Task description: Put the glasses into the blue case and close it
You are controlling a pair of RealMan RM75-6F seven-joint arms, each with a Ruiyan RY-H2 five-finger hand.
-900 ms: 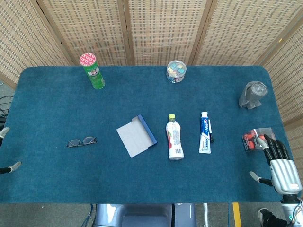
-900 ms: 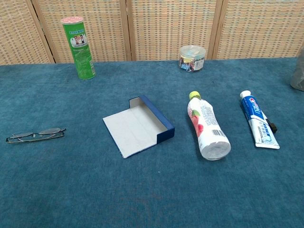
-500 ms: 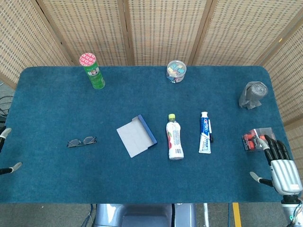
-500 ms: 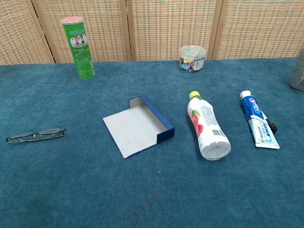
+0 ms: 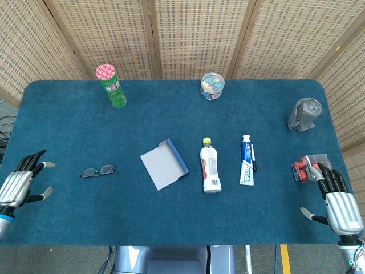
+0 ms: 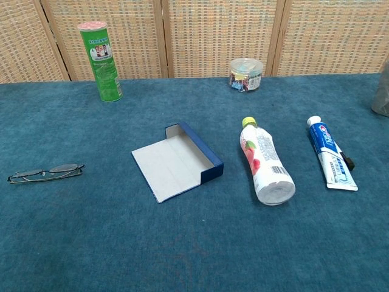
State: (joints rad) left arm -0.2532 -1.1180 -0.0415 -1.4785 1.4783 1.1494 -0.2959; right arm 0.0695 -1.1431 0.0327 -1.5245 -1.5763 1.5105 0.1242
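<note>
The glasses point(image 5: 98, 170) point(image 6: 45, 173) lie folded flat on the blue cloth, left of centre. To their right the blue case point(image 5: 165, 164) point(image 6: 180, 161) lies open, its pale inside facing up. My left hand point(image 5: 18, 184) hovers at the table's left edge, well left of the glasses, fingers apart and empty. My right hand point(image 5: 336, 201) sits at the front right corner, fingers spread, holding nothing. Neither hand shows in the chest view.
A drink bottle point(image 5: 210, 166) and a toothpaste tube point(image 5: 246, 160) lie right of the case. A green canister point(image 5: 112, 85) and a clear tub point(image 5: 212, 86) stand at the back. A grey roll point(image 5: 304, 114) and a red packet point(image 5: 305, 169) are on the right.
My left hand has come into view at the left edge, moving toward the table. The right hand and all objects stayed put.
</note>
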